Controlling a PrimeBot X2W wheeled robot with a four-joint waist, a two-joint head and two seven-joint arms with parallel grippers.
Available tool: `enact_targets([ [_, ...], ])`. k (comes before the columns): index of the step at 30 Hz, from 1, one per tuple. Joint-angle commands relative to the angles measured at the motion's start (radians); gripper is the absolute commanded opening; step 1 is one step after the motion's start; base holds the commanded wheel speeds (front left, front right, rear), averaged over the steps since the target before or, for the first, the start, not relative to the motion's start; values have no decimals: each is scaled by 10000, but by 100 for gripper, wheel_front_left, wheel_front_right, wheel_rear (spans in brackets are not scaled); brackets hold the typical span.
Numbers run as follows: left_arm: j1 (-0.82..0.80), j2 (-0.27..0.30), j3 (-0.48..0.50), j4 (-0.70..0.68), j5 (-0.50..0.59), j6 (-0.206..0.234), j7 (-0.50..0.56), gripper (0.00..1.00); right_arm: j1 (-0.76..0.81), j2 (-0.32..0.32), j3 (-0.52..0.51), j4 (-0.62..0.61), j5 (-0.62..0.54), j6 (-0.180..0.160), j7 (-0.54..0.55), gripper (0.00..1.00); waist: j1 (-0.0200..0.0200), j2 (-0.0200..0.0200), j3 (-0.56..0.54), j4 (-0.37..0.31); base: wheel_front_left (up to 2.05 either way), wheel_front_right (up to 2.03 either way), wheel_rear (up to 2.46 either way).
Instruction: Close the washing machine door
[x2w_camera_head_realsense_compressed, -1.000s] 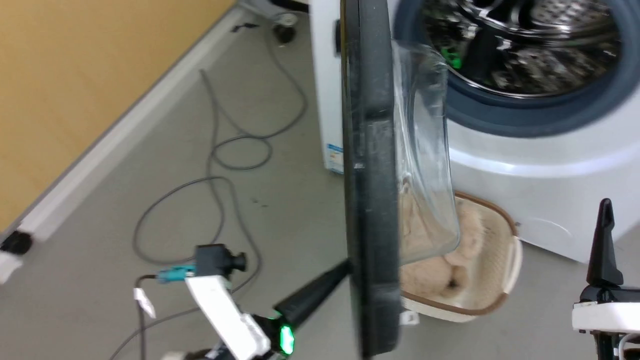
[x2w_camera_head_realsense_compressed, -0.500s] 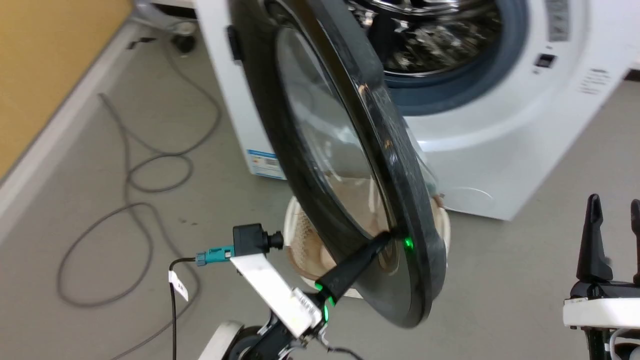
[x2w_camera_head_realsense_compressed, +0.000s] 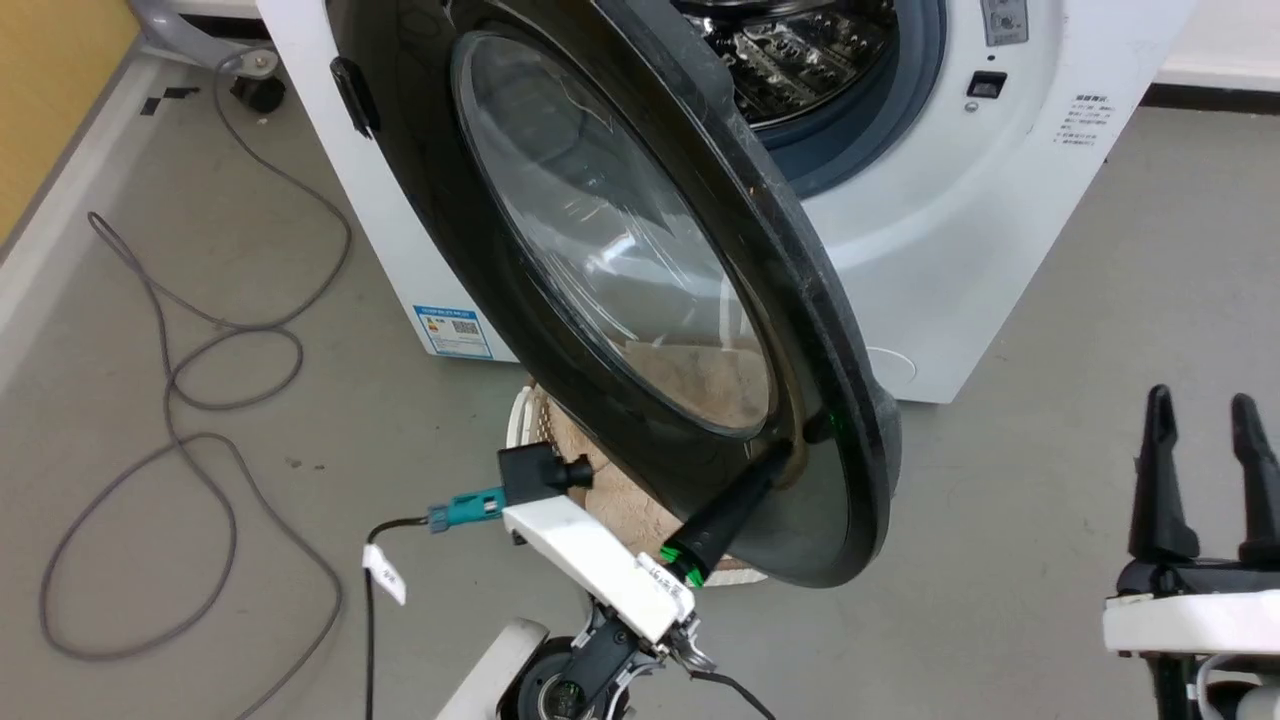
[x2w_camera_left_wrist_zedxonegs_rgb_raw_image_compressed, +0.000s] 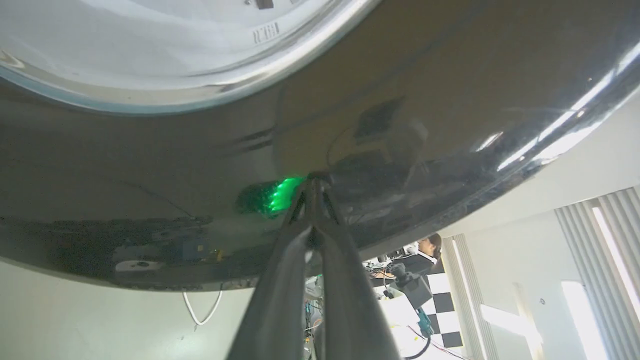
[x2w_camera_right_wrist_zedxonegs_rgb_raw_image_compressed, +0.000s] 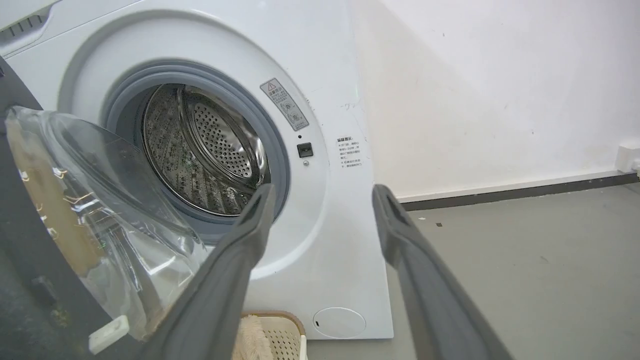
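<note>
Left gripper (x2w_camera_head_realsense_compressed: 772, 468): fingers pressed together, nothing pinched — tips laid against the black rim, lower centre.
Right gripper (x2w_camera_head_realsense_compressed: 1200, 405): fingers spread, empty, lower right.
Washing machine door (x2w_camera_head_realsense_compressed: 600, 250): frame centre, angled off the washing machine (x2w_camera_head_realsense_compressed: 1010, 200); drum (x2w_camera_right_wrist_zedxonegs_rgb_raw_image_compressed: 210, 150) exposed.
Progress: judged partway — swing and latching outstanding.
Count: one door, one machine, two grippers, one basket (x2w_camera_right_wrist_zedxonegs_rgb_raw_image_compressed: 284, 342).

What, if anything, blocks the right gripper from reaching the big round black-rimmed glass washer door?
Likely nothing: the open right gripper stands apart from the black-rimmed door, with only bare grey floor between.
</note>
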Motion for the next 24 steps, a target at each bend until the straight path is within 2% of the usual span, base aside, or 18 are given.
enact_targets([
  [1, -133, 24, 27, 70, 117, -46, -175, 0, -98, 26, 70, 26, 58, 8, -44, 100, 0, -1, -68, 21, 0, 0, 0],
  [4, -99, 111, 145, -52, 378, -46, -630, 0, -7, 26, 401, -7, 168, 8, -44, 100, 0, -1, -235, 59, 0, 0, 0],
  [6, -95, 374, 187, -195, 874, -46, -1143, 0, 67, 26, 545, -14, 68, 8, -44, 100, 0, -1, -355, 82, 0, 0, 0],
  [7, -218, 1003, -24, -205, 2142, -46, -2196, 0, 81, 26, 482, -72, 29, 8, -44, 100, 0, -1, -536, 146, 0, 0, 0],
  [10, -369, 1507, 6, 222, 3365, -46, -3478, 0, 34, 26, 368, -164, -88, 8, -44, 100, 0, -1, -697, 232, 0, 0, 0],
  [12, -531, 1727, 278, 702, 4418, 35, -3882, 0, -1, 26, 302, -229, -183, 8, -44, 100, 0, -1, -800, 312, 0, 0, 0],
  [15, -761, 1821, 1129, 880, 6473, 809, -4018, 0, -116, 26, 166, -380, -318, 8, -44, 100, 0, -1, -906, 422, 0, 0, 0],
  [19, -383, 1553, 2689, 19, 9445, 1891, -4027, 0, -347, 26, -25, -682, -467, 8, -44, 100, 0, -1, -1014, 541, 0, 0, 0],
  [23, 294, 1364, 3841, -790, 11750, 2737, -4029, 0, -611, 26, -96, -1084, -415, 8, -44, 100, 0, -1, -1127, 653, 0, 0, 0],
  [24, 495, 1329, 4039, -920, 12193, 2913, -4029, 34, -672, 26, -86, -1197, -380, 8, -44, 100, 0, -1, -1160, 684, 0, 0, 0],
])
